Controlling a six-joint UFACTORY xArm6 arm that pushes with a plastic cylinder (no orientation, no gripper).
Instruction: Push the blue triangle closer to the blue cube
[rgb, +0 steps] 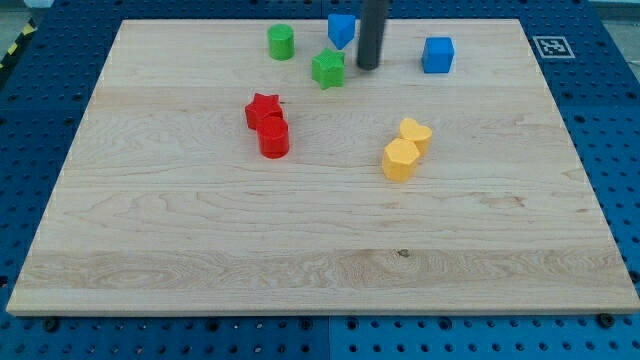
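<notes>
Blue triangle (341, 29): sitting at the upper centre of the frame near the board's top edge, its right side just clear of the rod; its shape is plain to see.
Blue cube (437, 54): lying in the upper right of centre, well apart from the triangle, with the rod standing between them.
My tip (367, 66): resting on the board just right of the blue triangle and just beside the green star; whether it is touching either cannot be told. It is a plain rod end, with no claw to open, close or hold anything.
Rod (371, 30): coming down upright from the top edge of the frame, dark and straight.
Green star (327, 68): lying just below the blue triangle, left of the tip.
Green cylinder (281, 41): standing upper left of centre.
Red star (263, 109) and red cylinder (273, 137): touching, left of centre.
Yellow blocks (408, 148): two touching, right of centre.
Wooden board (320, 250): lying flat.
</notes>
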